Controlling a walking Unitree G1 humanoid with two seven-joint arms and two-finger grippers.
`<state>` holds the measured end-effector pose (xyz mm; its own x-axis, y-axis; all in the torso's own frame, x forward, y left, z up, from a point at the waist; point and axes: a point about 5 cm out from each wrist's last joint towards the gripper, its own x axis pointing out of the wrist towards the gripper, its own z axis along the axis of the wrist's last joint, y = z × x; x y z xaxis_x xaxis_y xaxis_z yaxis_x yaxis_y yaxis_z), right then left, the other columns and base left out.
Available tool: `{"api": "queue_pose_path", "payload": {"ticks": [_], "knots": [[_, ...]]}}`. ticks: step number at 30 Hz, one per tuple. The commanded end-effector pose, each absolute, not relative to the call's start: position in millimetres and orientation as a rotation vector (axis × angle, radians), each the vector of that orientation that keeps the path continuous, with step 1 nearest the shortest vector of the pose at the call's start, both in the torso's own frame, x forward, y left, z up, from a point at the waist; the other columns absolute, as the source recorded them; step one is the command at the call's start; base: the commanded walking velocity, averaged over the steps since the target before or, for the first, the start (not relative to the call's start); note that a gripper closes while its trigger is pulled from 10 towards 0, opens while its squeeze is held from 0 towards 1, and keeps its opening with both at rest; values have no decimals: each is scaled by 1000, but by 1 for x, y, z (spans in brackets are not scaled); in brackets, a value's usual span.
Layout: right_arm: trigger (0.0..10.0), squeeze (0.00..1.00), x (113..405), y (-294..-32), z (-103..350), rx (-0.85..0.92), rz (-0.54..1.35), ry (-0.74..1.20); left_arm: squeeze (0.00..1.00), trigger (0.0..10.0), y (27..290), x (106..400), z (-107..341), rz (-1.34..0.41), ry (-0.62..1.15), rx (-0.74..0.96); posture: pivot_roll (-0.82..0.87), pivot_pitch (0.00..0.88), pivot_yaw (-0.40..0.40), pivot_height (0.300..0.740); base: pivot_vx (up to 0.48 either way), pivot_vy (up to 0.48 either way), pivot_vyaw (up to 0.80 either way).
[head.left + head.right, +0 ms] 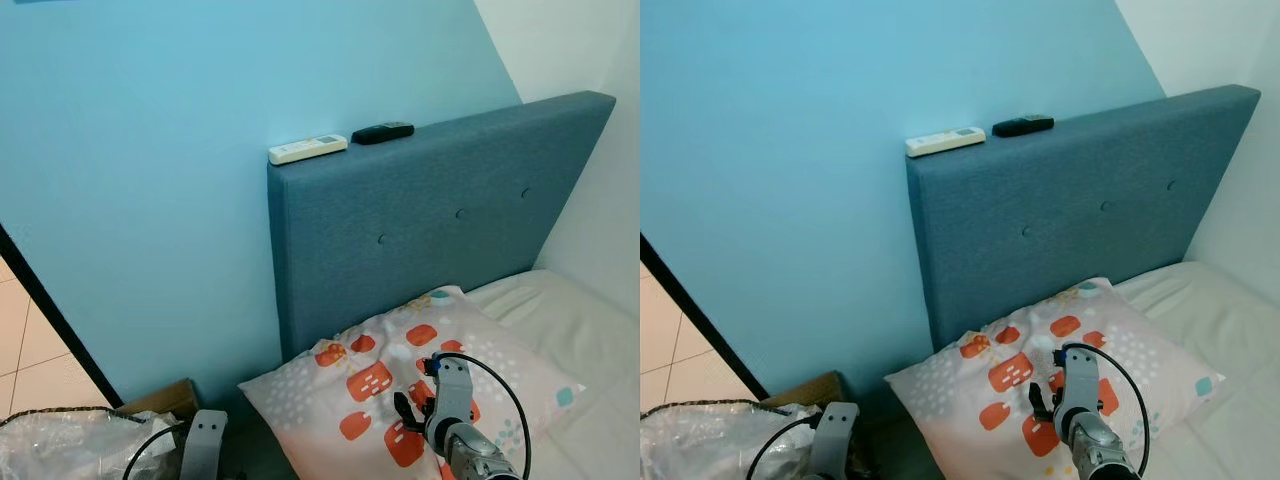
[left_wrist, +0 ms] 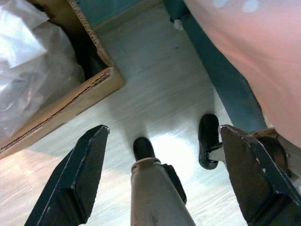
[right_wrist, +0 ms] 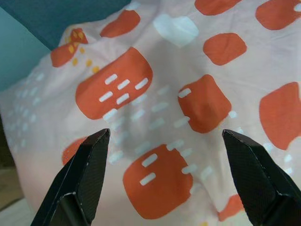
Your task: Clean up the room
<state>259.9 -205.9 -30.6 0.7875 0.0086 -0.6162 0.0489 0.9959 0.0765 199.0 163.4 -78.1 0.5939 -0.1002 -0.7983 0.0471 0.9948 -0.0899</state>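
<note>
A pink pillow (image 1: 380, 380) with orange patches lies at the head of the bed, against the blue padded headboard (image 1: 430, 220). My right arm reaches over it, and in the right wrist view my right gripper (image 3: 164, 141) is open just above the pillow (image 3: 155, 108), holding nothing. My left gripper (image 2: 160, 141) is open too and hangs low over the pale floor (image 2: 155, 84) beside the bed. A white remote (image 1: 307, 149) and a black remote (image 1: 382, 132) rest on top of the headboard.
A cardboard box (image 1: 165, 402) with crumpled clear plastic (image 1: 70, 440) stands on the floor at the left, next to the blue wall (image 1: 150, 150). The white mattress (image 1: 560, 320) stretches to the right. My own feet (image 2: 208, 140) show below the left gripper.
</note>
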Motion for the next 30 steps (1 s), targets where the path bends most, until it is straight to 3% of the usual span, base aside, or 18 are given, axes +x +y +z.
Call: {"api": "queue_pose_path", "payload": {"ticks": [1,12,24,30], "knots": [[10000,0,259,-210,-31,67,-34,676,0,10000,171,207,-73,-51,895,-78,37,9,-12,703,0,0,0],[10000,0,265,-242,-18,215,-203,608,0,10000,179,230,-57,-25,790,-141,37,23,-8,658,0,0,0],[10000,0,262,-244,-19,438,-254,562,0,10000,180,226,-59,-50,780,-130,51,61,-3,613,0,0,0],[10000,0,257,-262,-16,479,-344,506,0,10000,185,221,-61,-53,781,-126,58,92,1,598,0,0,0]]}}
